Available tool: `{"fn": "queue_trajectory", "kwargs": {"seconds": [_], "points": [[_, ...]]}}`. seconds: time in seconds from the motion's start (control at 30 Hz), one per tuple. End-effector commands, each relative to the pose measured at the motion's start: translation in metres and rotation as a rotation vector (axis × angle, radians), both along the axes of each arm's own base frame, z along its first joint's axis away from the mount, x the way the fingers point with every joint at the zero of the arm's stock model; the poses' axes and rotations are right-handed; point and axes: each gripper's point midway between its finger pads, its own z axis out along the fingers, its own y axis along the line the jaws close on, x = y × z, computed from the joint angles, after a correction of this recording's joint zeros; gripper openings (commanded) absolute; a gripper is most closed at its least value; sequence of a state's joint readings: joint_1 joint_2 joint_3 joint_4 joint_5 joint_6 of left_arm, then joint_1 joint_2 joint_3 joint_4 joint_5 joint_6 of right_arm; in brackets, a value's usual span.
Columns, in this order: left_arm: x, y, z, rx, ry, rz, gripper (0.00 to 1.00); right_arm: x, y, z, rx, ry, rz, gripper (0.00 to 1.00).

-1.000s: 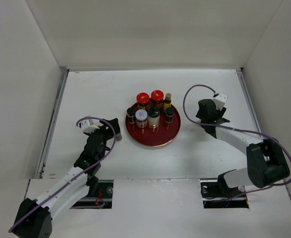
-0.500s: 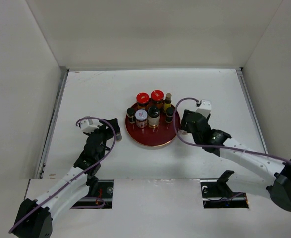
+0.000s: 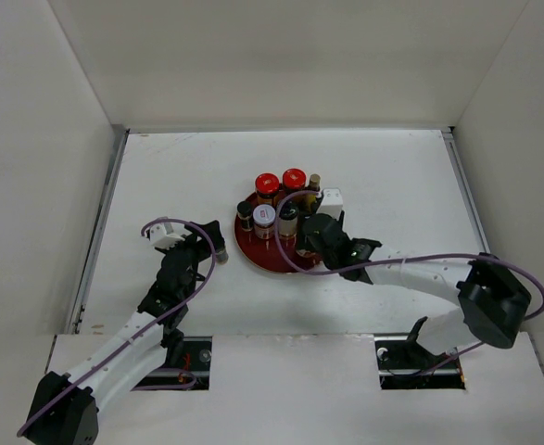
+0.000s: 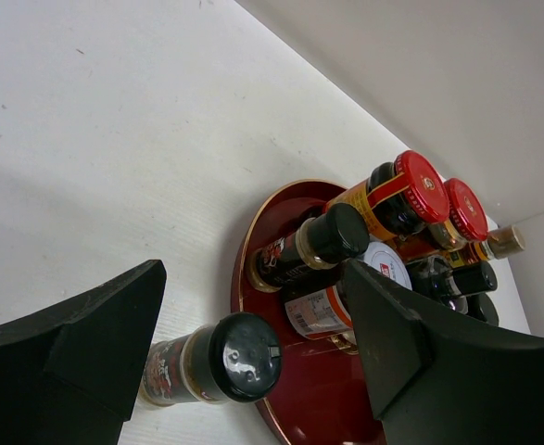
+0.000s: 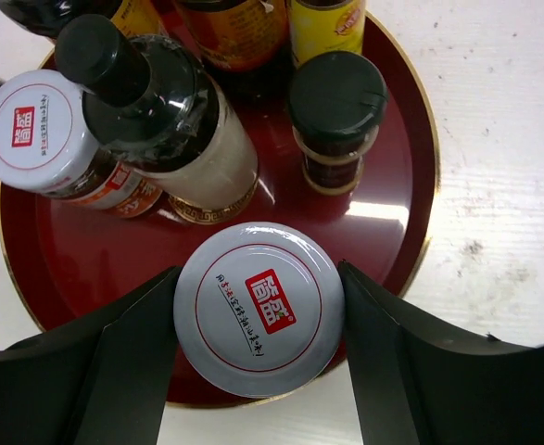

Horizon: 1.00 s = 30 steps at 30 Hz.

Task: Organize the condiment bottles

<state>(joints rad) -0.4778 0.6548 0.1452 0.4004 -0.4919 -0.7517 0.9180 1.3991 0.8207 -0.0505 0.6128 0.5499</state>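
My right tool (image 5: 259,273) has swung in over the tray (image 5: 420,167), pinching the white-lidded jar (image 5: 259,311) upright at its near rim, the free spot I judge straight below; my left tool (image 4: 255,269) hangs spread.

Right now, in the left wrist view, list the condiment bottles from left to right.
Black-capped shaker beside the tray → black-capped bottle on the tray → first red-lidded jar → second red-lidded jar → gold-capped bottle. The white-lidded jar is left out because it overlaps its neighbours.
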Motion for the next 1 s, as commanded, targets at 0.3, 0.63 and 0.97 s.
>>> {"fn": "queue_trajectory", "kwargs": {"seconds": [0.3,0.63,0.97], "points": [[0.005,0.0,0.003,-0.003,-0.001,0.011,0.74,0.035,0.038,0.017,0.003,-0.144,-0.014,0.6],[-0.001,0.011,0.015,0.055,0.061,0.047,0.74,0.026,0.04,0.048,0.048,-0.191,0.036,0.94],[-0.018,0.001,0.017,0.227,0.214,-0.03,0.64,0.009,0.032,0.094,0.203,-0.267,0.173,1.0]]}}
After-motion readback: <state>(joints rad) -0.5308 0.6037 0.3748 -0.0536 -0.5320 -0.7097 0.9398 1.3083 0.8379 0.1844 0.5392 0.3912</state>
